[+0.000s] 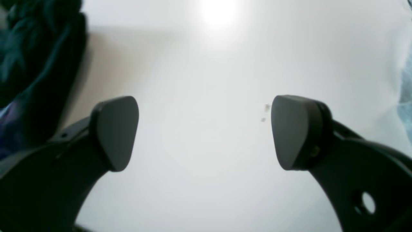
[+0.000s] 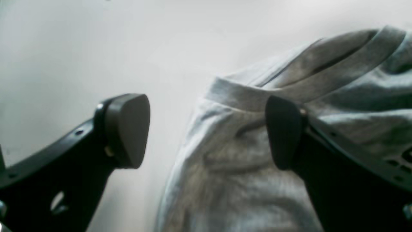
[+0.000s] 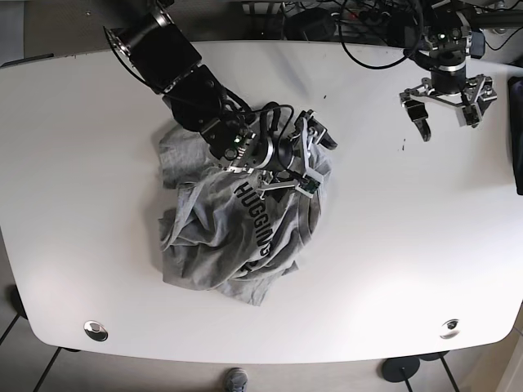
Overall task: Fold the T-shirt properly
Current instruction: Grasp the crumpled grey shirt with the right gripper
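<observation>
Turned sideways — crumpled T-shirt (image 3: 237,233), collar to the right

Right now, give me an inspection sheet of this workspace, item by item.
Surface: white table, small dark specks near the far right.
Job's things: grey T-shirt, crumpled in a heap, unfolded.
Clutter: dark cloth at the table's edge by the left arm.
Grippers: right gripper open, over the shirt's edge; left gripper open, over bare table.
Cables: black cable bundle along the far edge.
Surroundings: tiled floor below.
</observation>
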`<state>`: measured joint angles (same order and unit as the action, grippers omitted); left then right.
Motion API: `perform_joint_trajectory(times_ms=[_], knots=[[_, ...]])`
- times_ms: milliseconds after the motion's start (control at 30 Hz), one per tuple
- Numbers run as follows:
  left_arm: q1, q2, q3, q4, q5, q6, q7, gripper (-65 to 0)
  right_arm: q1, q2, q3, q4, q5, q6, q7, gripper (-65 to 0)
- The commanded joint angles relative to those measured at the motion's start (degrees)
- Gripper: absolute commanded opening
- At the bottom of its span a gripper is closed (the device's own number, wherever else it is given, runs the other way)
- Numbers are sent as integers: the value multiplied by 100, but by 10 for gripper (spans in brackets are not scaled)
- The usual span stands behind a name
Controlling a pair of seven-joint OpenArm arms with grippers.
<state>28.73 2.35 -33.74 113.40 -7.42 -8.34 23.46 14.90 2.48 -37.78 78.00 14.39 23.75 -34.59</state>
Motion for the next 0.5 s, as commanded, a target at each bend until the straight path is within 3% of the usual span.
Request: perform_joint_trajectory(times_ms=[33,167,333,367,500], knots=[[-3,-37,-95,92,-124,12,-83,-32,168,-50,-95,-173,86,-23,342,-111],[32,-37,-103,92,-115,12,-83,-32,185,-50,-341,-877,77,-384,1002,-111],[103,-37,-103,92,-115,3,-83,-32,185,-50,-332,-1703,68,-612,1916,-113],[112,-37,-86,92,-124,3,-83,-32,185,-33,-341,-1896,-55,-726,2215,-117],[112,-37,-103,92,-124,3,-83,-32,1,-121,-332,-2239,-1198,-1034,2848,-266]])
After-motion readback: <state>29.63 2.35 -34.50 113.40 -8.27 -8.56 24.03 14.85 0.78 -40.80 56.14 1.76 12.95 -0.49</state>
